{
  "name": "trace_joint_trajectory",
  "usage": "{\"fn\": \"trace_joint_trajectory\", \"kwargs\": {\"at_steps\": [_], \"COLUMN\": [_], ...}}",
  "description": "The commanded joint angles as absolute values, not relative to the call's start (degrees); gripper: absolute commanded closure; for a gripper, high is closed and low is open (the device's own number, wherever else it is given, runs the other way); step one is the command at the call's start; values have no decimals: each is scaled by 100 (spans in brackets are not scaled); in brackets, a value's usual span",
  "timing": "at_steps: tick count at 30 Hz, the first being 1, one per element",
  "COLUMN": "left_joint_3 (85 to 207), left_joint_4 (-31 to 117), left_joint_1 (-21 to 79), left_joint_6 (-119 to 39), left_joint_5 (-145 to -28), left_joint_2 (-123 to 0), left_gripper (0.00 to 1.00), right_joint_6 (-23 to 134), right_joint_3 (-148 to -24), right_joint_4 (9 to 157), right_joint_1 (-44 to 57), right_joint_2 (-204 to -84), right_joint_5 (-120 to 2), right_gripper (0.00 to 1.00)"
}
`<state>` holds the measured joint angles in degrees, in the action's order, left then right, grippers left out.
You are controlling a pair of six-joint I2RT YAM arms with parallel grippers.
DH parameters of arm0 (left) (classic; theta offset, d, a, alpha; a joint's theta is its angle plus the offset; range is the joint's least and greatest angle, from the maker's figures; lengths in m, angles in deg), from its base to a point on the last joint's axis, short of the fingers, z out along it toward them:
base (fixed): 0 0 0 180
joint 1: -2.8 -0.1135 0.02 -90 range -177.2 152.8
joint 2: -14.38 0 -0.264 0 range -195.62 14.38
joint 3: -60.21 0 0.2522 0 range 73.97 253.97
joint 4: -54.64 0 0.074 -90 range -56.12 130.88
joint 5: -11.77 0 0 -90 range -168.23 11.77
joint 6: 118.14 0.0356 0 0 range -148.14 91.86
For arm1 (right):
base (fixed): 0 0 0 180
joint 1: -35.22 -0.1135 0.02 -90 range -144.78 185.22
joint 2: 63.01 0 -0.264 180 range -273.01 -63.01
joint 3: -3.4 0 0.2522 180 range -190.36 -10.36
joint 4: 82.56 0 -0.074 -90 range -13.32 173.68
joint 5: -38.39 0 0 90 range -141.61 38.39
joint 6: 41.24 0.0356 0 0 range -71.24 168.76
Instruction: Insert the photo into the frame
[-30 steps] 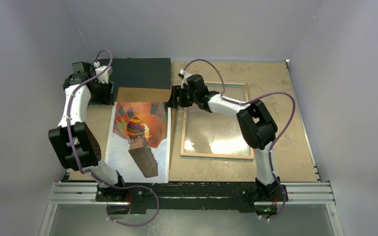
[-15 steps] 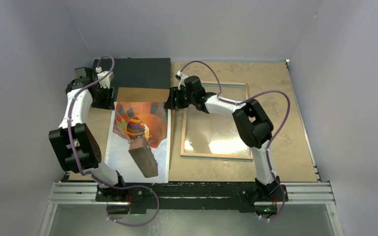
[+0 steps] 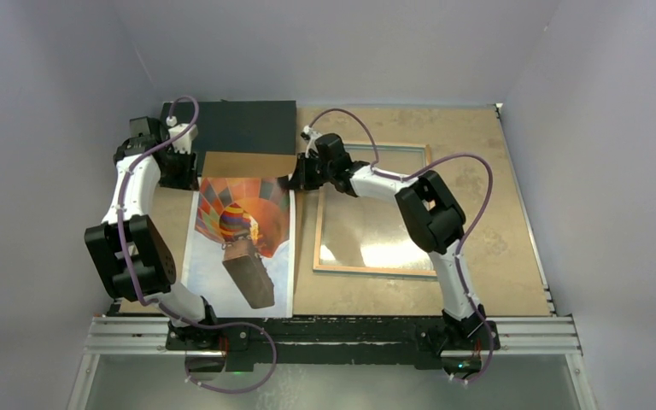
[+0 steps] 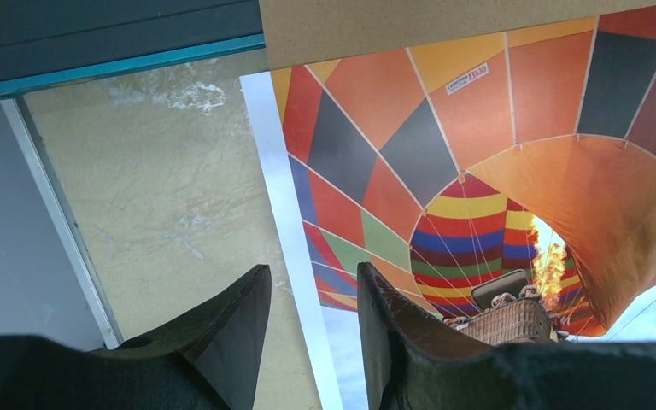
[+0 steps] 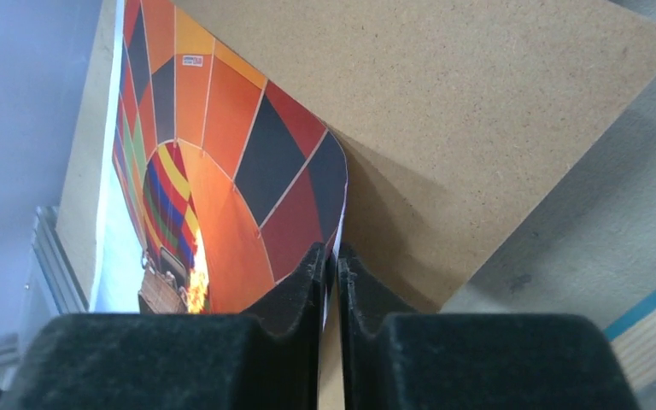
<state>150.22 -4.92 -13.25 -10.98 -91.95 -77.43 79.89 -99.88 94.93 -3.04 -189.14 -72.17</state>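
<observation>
The photo (image 3: 256, 205), a hot-air balloon print, lies on the table left of the frame (image 3: 318, 231), which rests with its wood-coloured rim up. A plain brown board (image 3: 248, 164) sticks out from under the photo's far end. My right gripper (image 3: 293, 178) is at the photo's far right corner. In the right wrist view it (image 5: 331, 252) is shut on the photo's (image 5: 222, 171) thin white edge, which curls up off the board (image 5: 478, 111). My left gripper (image 4: 312, 282) is open and straddles the white left border of the photo (image 4: 495, 145), one finger over the table and one over the print.
A dark flat box (image 3: 243, 126) with a teal edge (image 4: 111, 73) sits at the back, behind the brown board (image 4: 410, 21). Grey walls close in the table on the left, back and right. The frame's glass (image 3: 376, 222) reflects light.
My right gripper has slid slightly left and closed on the photo's edge. The left jaws have narrowed a little; the left arm has barely moved.
</observation>
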Motion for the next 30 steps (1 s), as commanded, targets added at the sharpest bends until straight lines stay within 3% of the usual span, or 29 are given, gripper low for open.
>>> {"fn": "trace_joint_trajectory", "kwargs": {"at_steps": [1, 4, 8, 11, 13, 15, 30], "left_joint_3": [15071, 15296, 15707, 16061, 16256, 16432, 16471], "left_joint_4": [-392, -494, -617, -508, -312, -125, 963], "left_joint_1": [-1321, -1212, -565, 511, 1130, 1561, 4951], "left_joint_6": [-1097, -1146, -1202, -1264, -1495, -1814, -2094], "left_joint_5": [-9577, -9861, -9825, -9466, -9251, -9149, -6027], "left_joint_2": [-7474, -7508, -7449, -7245, -7130, -7093, -7401], "left_gripper": [60, 58, 48, 34, 20, 13, 4], "right_joint_6": [8038, 8097, 8097, 8502, 8821, 9056, 10966], "right_joint_3": [-10392, -10628, -11041, -11103, -10959, -10780, -9553], "right_joint_4": [9421, 9213, 8875, 8733, 8786, 8829, 9256], "right_joint_1": [-346, -345, -201, 116, 350, 549, 1139], "right_joint_2": [-18902, -18778, -18326, -17995, -17736, -17465, -15838], "right_joint_5": [-7275, -7353, -7099, -7060, -7071, -6974, -5904], "right_gripper": [99, 100, 100, 100, 100, 100, 100]}}
